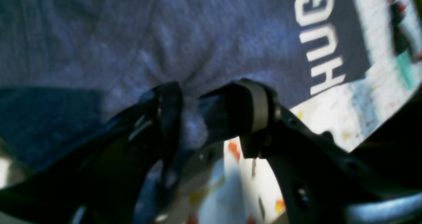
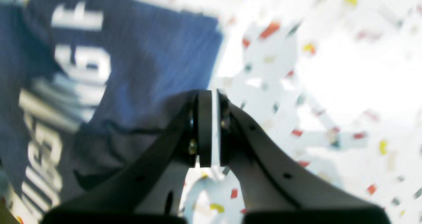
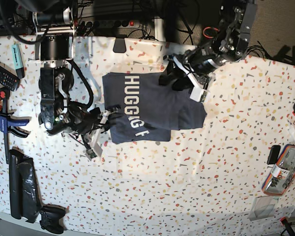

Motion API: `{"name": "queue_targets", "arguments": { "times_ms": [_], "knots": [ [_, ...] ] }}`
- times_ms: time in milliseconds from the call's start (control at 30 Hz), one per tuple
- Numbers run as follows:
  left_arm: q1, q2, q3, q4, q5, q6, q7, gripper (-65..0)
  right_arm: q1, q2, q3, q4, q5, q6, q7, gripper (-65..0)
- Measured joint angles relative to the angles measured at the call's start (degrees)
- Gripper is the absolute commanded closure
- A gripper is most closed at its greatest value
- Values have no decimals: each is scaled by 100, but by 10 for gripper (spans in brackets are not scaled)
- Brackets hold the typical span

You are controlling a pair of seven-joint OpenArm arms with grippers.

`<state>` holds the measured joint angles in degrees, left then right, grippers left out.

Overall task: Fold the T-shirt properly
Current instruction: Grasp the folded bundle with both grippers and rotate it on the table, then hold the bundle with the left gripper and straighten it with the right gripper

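1. Up close, the left pincer (image 1: 189, 118) has its two fingers drawn most of the way together with a bunch of navy cloth caught between them, so it appears to have hold of the T-shirt (image 1: 197, 46) at a puckered edge.
2. By contrast, the right pincer (image 2: 214, 128) holds nothing: its pads stand nearly together with only a thin bright slit between them, and the speckled table (image 2: 329, 85) shows through that slit.
3. Outward from the pincers, the T-shirt (image 3: 147, 105) lies in the middle of the table (image 3: 187, 187), already doubled into a rough rectangle with its white block lettering facing up.
4. From the base view, the left pincer (image 3: 176, 78) sits at the shirt's far corner, while the right pincer (image 3: 104, 120) hovers just beside the shirt's opposite edge, near the lettering.
5. Judging by this, the fold is partly made and the step in hand is carrying the gripped edge over for a further fold.
6. That next move likely calls for the left arm to draw its cloth across flat without dragging the lower layers, and for the right arm to take or pin its own edge so the stack stays square.
7. Around the table's rim lie a remote (image 3: 1, 74), clamps and a small case (image 3: 284, 169), all well apart from the shirt.
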<state>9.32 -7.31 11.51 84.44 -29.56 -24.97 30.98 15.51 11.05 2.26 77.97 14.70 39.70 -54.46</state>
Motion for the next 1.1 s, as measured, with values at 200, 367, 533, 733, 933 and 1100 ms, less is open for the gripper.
{"name": "queue_targets", "arguments": {
  "times_ms": [200,367,533,733,933,1100],
  "knots": [
    [-767,-15,-192,-992,-85,-267,-138,-281,-398,210,26,44,17,2,59,0],
    [-1130,-310,-363,-1095,146,-179,-85,-281,-951,262,26,468,20,4,190,0],
    [-1471,-507,-398,-1134,313,28,92,-281,-1567,225,33,907,612,0,321,0],
    [-1711,-496,-387,-1154,98,66,562,-281,-1871,70,48,1268,621,2,518,0],
    [-1679,-507,-391,-918,-229,-201,1071,-281,-1060,114,407,1318,271,2,831,0],
    [-1679,-507,-391,-782,-249,-221,1217,-281,-446,72,339,1220,210,0,846,0]
  ]
}}
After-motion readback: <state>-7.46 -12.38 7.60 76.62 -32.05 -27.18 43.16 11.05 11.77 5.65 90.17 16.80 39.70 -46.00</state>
